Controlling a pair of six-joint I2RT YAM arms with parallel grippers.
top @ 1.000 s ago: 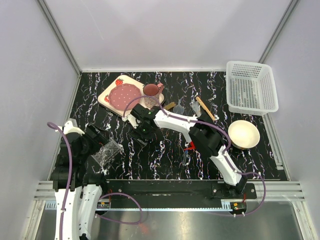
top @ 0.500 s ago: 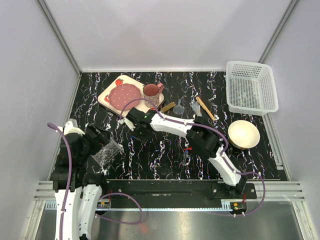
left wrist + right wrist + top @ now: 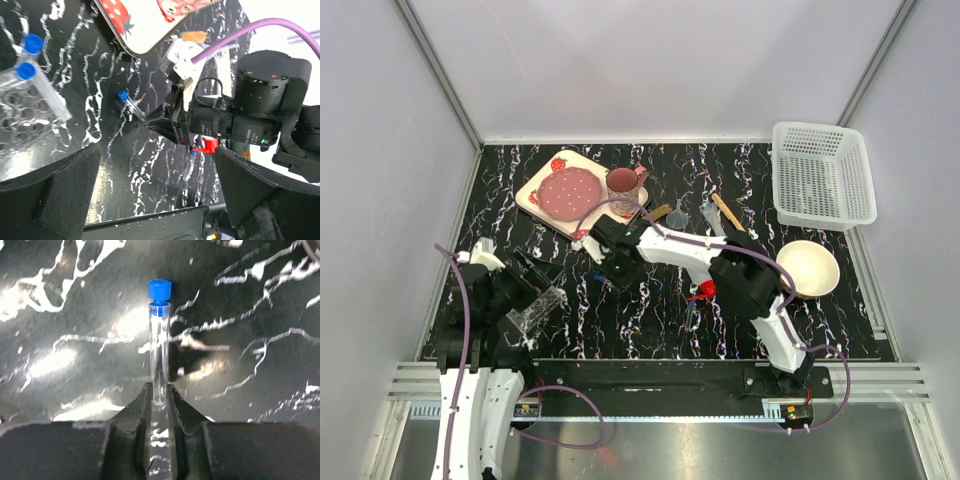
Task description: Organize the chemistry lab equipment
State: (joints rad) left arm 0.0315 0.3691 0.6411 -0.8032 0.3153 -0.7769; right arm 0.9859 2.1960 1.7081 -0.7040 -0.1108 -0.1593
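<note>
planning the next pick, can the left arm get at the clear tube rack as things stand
Probably yes. The left pincer is open, the clear tube rack lies close beside it with nothing between, and the right pincer, shut on a blue-capped tube, is farther out.

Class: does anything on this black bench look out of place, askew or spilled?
Nothing looks spilled. The strawberry-print tray with its pink plate and mug is tableware among lab gear, and the wooden-handled tools lie loose at odd angles beside the clear funnel.
</note>
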